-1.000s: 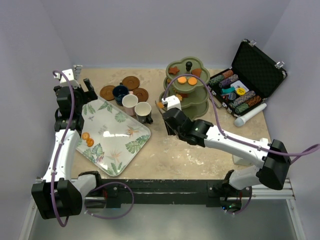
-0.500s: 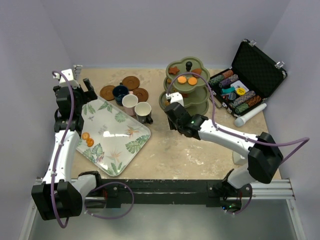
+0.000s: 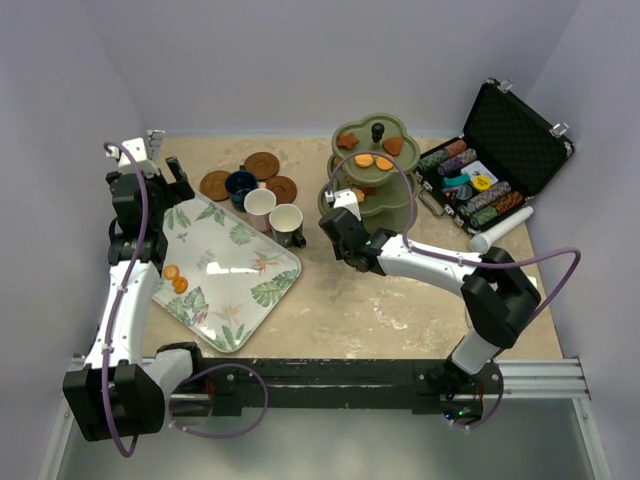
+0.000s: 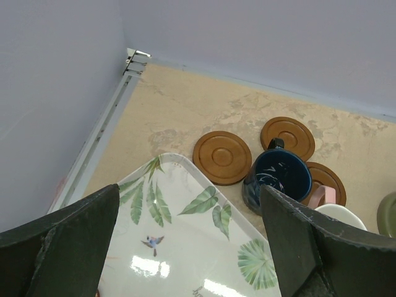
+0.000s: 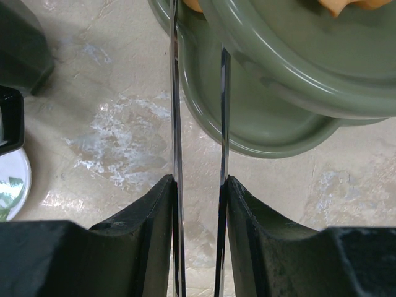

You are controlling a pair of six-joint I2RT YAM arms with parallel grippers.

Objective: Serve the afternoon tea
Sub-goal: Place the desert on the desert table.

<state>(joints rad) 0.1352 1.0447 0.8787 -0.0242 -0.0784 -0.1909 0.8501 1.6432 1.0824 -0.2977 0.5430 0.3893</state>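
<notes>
The olive-green three-tier stand [image 3: 375, 175] carries orange and brown biscuits [image 3: 364, 160] on its top tier. My right gripper [image 3: 338, 225] [image 5: 198, 185] is shut on thin metal tongs [image 5: 176, 93], whose blades reach under the stand's middle tier [image 5: 297, 68] over the lowest tier. An orange biscuit [image 5: 193, 5] shows between the blades at the frame's top edge. Two orange biscuits [image 3: 175, 278] lie on the tray. The navy cup [image 3: 240, 185] [image 4: 278, 176], pinkish-white cup [image 3: 260, 205] and cream cup [image 3: 286, 222] stand by three brown saucers [image 3: 262, 165] [image 4: 222, 157]. My left gripper [image 3: 175, 185] hangs open over the tray's far corner.
The leaf-patterned white tray [image 3: 230, 265] [image 4: 185, 247] lies at the left. A black case of poker chips [image 3: 490, 170] stands open at the back right, with a white cylinder [image 3: 500, 232] in front of it. Walls close in the back and both sides.
My right arm has carried the tongs away from me and down to the stand's lower tiers. The left arm has not moved.
</notes>
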